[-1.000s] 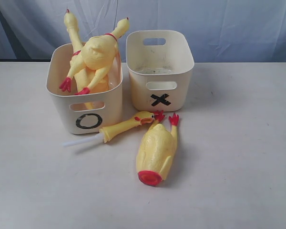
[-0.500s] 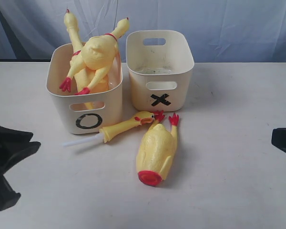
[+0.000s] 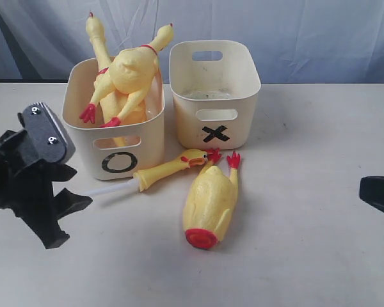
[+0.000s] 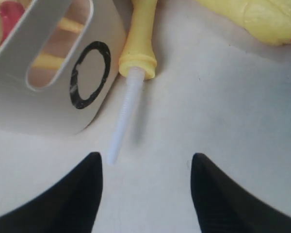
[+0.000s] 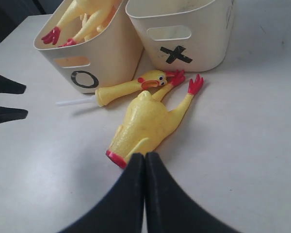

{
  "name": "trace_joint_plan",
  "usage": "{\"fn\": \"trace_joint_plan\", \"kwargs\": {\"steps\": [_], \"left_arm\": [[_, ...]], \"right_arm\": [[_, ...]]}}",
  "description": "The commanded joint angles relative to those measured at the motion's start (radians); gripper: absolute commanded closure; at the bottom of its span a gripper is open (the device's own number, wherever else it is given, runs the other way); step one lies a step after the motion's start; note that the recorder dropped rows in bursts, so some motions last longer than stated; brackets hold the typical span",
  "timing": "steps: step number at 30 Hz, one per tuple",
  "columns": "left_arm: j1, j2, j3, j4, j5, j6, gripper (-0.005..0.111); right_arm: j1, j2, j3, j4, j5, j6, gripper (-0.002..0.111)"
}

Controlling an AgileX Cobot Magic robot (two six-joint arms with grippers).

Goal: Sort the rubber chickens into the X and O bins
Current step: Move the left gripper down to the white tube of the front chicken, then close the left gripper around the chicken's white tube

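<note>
- First, from the outside camera: see the left gripper spread open and empty, low at the near left, beside the O bin.
- Aim it at the thin chicken, lying on the table just in front of that bin, head toward the X bin, white stem pointing left.
- Pinch the yellow neck rather than the stem, which is likely too slim for a firm hold.
- Leave alone the headless chicken, lying just right of it, and the two long chickens in the O bin.
- Cannot read the right gripper from here, cut off at the right edge.
- Next, from the left wrist camera: fingers set wide, stem tip close by one of them.
- Centre on the stem, slide on to the neck, and keep clear of the bin wall.
- Last, from the right wrist camera: right gripper pressed closed on nothing, held well up and off to the right of the headless chicken.
- Cannot see the floor of the X bin, nor the lower parts of the long chickens.
- Cannot tell which bin suits the thin chicken.
</note>
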State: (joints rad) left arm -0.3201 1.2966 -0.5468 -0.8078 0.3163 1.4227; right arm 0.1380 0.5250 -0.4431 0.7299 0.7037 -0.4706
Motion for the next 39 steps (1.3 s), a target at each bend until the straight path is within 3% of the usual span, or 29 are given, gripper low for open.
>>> {"fn": "trace_joint_plan", "kwargs": {"steps": [1,10,33,39], "left_arm": [[-0.004,0.119,-0.034,-0.041,0.004,0.112,0.054],[-0.004,0.261,-0.060,-0.045,-0.030,0.287,0.054],[-0.004,0.435,-0.169,-0.059,-0.092,0.289,0.054],[-0.004,0.448,-0.190,-0.059,-0.084,0.289,0.061]], "right_arm": [[0.002,0.003,-0.007,0.004,-0.002,-0.003,0.109],[0.002,0.003,-0.007,0.004,-0.002,-0.003,0.109],[0.002,0.003,-0.007,0.011,0.000,-0.005,0.109],[0.002,0.003,-0.007,0.011,0.000,-0.005,0.109]]}}
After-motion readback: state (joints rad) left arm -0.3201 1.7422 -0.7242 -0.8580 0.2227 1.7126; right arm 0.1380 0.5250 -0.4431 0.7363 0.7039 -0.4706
